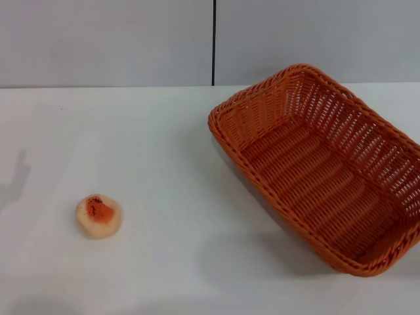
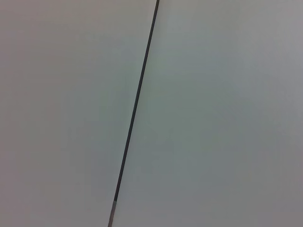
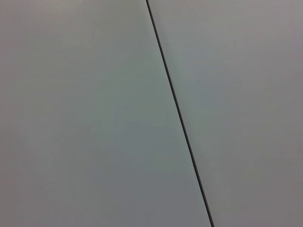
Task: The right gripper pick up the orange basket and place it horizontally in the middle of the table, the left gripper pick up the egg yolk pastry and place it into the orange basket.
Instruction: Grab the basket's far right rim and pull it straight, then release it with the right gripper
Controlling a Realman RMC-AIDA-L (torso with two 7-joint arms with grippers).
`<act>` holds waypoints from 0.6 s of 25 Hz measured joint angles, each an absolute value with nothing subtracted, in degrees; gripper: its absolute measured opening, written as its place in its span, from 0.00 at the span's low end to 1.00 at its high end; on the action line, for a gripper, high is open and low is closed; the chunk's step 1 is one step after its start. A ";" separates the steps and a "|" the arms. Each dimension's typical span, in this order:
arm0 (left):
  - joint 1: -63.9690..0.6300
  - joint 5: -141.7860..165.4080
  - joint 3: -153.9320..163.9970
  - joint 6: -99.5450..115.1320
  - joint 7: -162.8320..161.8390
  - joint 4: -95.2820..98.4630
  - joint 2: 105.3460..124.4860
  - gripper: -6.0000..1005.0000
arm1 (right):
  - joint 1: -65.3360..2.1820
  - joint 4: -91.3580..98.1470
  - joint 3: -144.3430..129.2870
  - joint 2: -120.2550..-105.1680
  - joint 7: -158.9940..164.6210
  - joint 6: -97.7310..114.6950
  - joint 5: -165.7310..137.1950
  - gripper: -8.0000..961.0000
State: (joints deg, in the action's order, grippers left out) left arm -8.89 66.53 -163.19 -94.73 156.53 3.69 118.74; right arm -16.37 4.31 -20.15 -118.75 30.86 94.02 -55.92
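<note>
The orange basket (image 1: 325, 167) sits on the right side of the white table (image 1: 170, 151), turned at a slant with its long side running from the middle back toward the right front. It holds nothing. The egg yolk pastry (image 1: 98, 216) rests on the table at the left front, orange-red patch facing up. Neither gripper shows in the head view. Both wrist views show only a plain grey wall with a thin dark seam.
A grey wall with a vertical dark seam (image 1: 213, 42) stands behind the table's far edge. Faint shadows fall on the table at the far left (image 1: 14, 184) and along the front edge.
</note>
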 joint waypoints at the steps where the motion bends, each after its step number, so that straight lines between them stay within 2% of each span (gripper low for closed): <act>1: -8.92 66.53 -163.18 -94.75 156.54 3.69 118.74 0.77 | -16.36 4.31 -20.15 -118.74 30.86 93.97 -55.92 0.84; 10: -9.13 66.53 -163.21 -94.47 156.53 3.70 118.74 0.77 | -16.49 5.22 -20.28 -118.63 32.21 93.60 -57.24 0.84; 15: -9.23 66.54 -163.21 -94.35 156.54 3.55 118.67 0.77 | -14.99 17.70 -20.33 -118.64 48.75 89.33 -66.58 0.84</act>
State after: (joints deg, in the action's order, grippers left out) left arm -9.23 66.54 -163.21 -94.35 156.54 3.55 118.67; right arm -14.99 17.70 -20.33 -118.64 48.75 89.33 -66.58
